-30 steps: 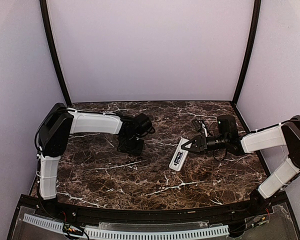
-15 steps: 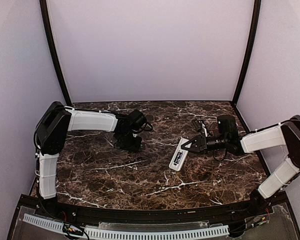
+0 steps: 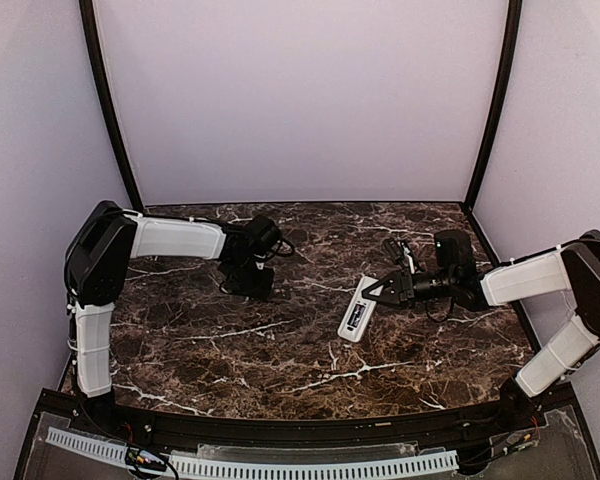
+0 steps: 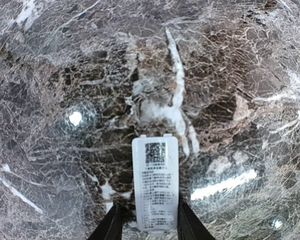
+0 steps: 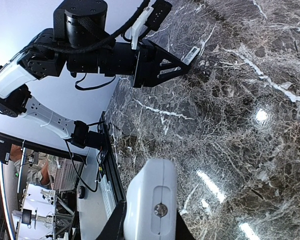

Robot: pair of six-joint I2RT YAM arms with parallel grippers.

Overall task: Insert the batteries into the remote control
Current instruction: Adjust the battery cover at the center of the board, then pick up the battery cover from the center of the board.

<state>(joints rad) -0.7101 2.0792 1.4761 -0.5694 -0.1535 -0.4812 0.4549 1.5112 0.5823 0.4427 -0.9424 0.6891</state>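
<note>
We see a tabletop (image 3: 280,350) of glossy dark brown marble, threaded all over with white veins and catching a few bright spots of reflected light. Right of centre the remote control (image 3: 357,309) is held up above it, a small white oblong set slantwise, its far end between the right jaws. Toward the left rear, a small white labelled plate (image 4: 155,182) sits low over the stone between the left jaws; we cannot tell whether it touches the surface.

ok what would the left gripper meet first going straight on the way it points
Likely the marble tabletop; nothing else shows ahead, and the white cover in the left gripper would touch first.
</note>
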